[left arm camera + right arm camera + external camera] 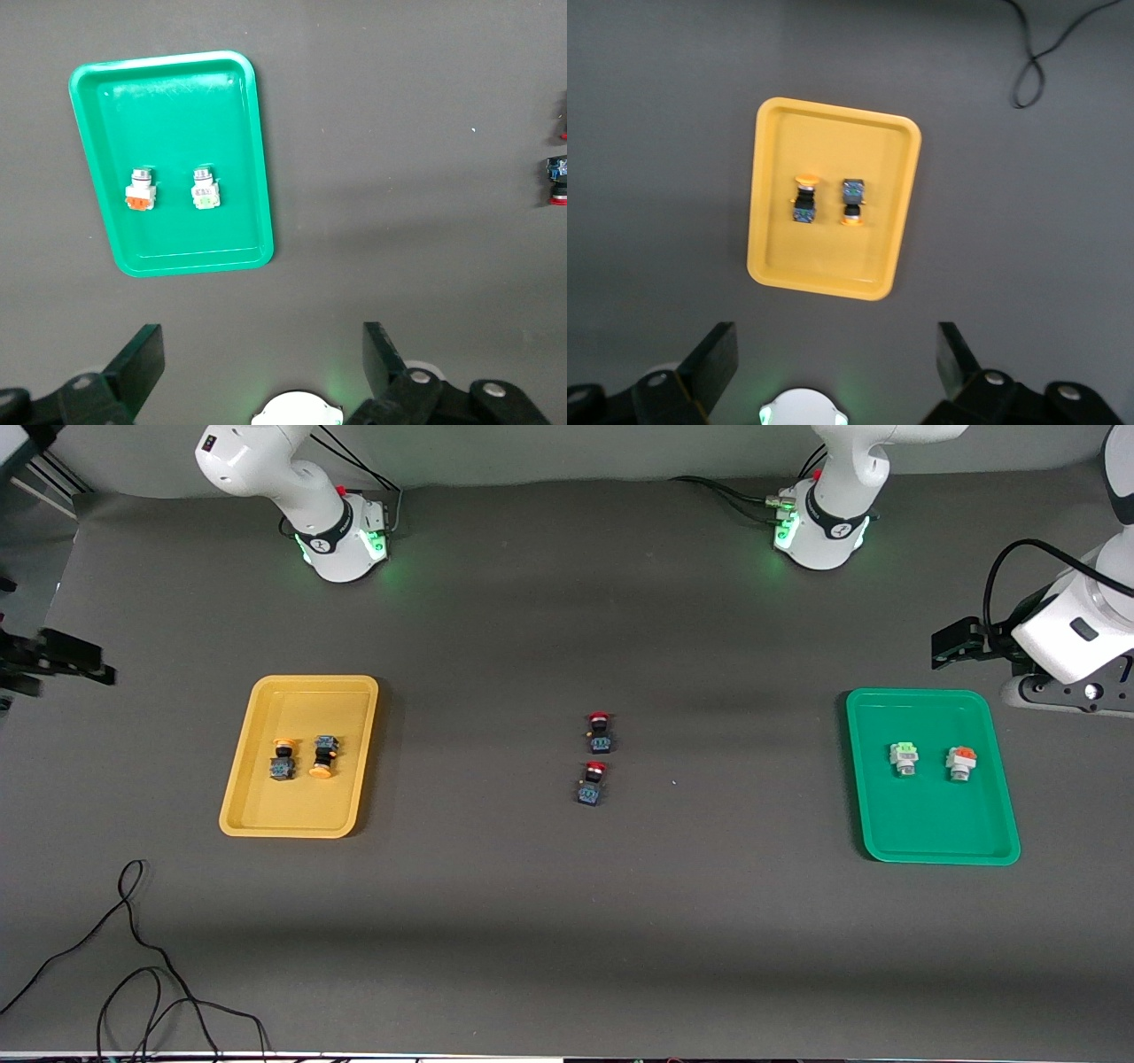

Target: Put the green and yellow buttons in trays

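The yellow tray (301,806) lies toward the right arm's end and holds two yellow-capped buttons (283,759) (323,757) side by side. The green tray (930,824) lies toward the left arm's end and holds the pale green button (904,758) and the orange-red button (960,762). My left gripper (263,354) is open and empty, high over bare table beside the green tray (168,106). My right gripper (837,354) is open and empty, high over bare table beside the yellow tray (833,142).
Two red-capped black-blue switches (600,731) (592,783) lie mid-table between the trays. A loose black cable (133,957) curls on the table nearer the front camera than the yellow tray. Both arm bases (341,540) (819,531) stand at the table's edge.
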You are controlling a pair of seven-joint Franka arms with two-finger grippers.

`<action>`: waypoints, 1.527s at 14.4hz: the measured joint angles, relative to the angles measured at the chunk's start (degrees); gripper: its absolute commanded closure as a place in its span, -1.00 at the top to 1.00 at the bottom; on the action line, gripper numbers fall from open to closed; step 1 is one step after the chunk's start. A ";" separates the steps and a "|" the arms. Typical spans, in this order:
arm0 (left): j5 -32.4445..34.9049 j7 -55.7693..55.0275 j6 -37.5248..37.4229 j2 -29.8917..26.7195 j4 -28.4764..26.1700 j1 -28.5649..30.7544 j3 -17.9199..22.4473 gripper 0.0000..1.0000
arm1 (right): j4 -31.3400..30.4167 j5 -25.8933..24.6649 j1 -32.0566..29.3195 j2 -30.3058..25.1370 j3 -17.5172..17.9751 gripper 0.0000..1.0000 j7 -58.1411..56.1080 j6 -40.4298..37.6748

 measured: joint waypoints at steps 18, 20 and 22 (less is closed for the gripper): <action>0.02 0.03 0.09 0.03 1.28 -0.02 -0.05 1.00 | 5.17 -0.81 -10.39 0.38 11.99 0.99 4.08 -3.56; 0.02 0.03 0.37 0.04 1.28 -0.02 -0.04 1.00 | 7.96 -2.04 -16.15 -0.13 18.13 0.99 5.17 -5.10; 0.02 0.03 0.42 0.05 1.28 -0.02 -0.04 1.00 | 9.65 -6.30 -21.91 -2.18 26.57 0.99 5.51 -5.88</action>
